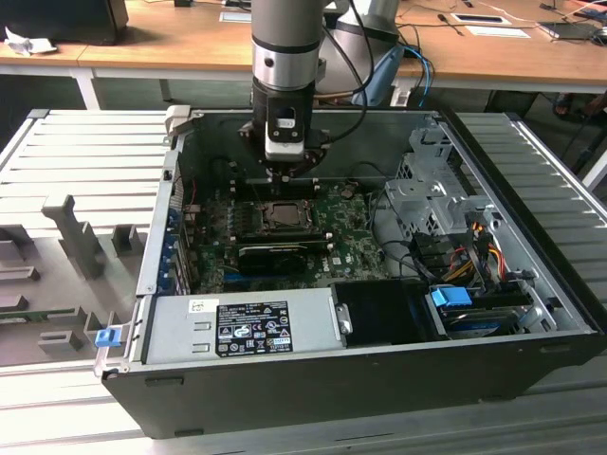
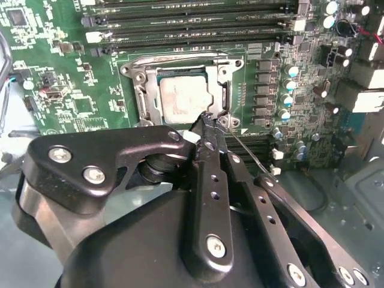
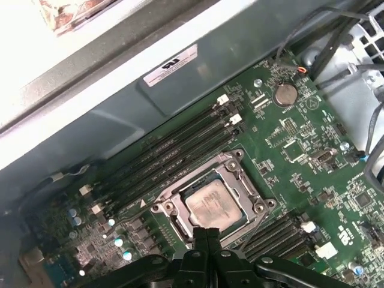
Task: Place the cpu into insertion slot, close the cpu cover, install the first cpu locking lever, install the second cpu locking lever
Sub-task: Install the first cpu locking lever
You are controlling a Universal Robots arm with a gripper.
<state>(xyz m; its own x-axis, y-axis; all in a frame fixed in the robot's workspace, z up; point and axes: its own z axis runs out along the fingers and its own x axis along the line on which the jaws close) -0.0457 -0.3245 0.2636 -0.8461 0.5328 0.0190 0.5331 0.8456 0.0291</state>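
Hanging down into an open computer case (image 1: 360, 374) that lies on the ribbed grey bench (image 1: 85, 152), the arm (image 1: 286, 57) has its jaws low over the green circuit board (image 3: 300, 180), towards the far side of the case.

The jaws are together. In both wrist views the black fingertips (image 2: 205, 125) (image 3: 201, 237) meet in a point with no gap showing. Nothing is nipped between them. The point sits right at one edge of the insertion slot (image 1: 266, 217), touching or almost touching its silver frame.

The cpu (image 2: 180, 99) lies flat in that slot, and its dull grey top shows through the square cut-out of the cpu cover (image 2: 142, 90). The cover is down, lying level around the chip's rim. In the second wrist view a thin wire rod (image 2: 247, 151) runs out from the slot corner beside the fingertips and slants away over the board.

Long black memory slots (image 3: 174, 150) run alongside the insertion slot on its far side, with more on the opposite side. A round coin cell (image 3: 285, 94) sits further off on the board.

In the exterior view a black graphics card (image 1: 275, 254) lies just on the near side of the slot. A grey power supply (image 1: 242, 327) fills the near part of the case. A metal drive cage (image 1: 427, 194) and a blue clip (image 1: 451, 297) stand at the exterior view's right.
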